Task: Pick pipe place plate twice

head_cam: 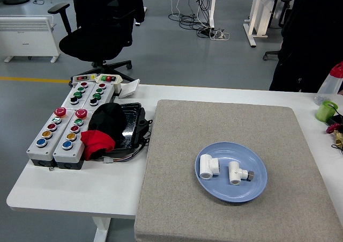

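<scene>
Neither of my hands in view, so I can't tell their state. Both pipe pieces sit in the blue plate (257,185) on the grey mat (177,145), near the mat's centre: white elbow fitting (208,166) left, tee fitting with metal end (239,173) right, close but apart. Likely light, rigid, smooth plastic, may roll; best pinched across the barrel. Plate holds nothing else. Task looks done.

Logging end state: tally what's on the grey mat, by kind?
White pipe fittings: 2, at and, both lying on the plate
Blue plate: 1
Total: 3
</scene>
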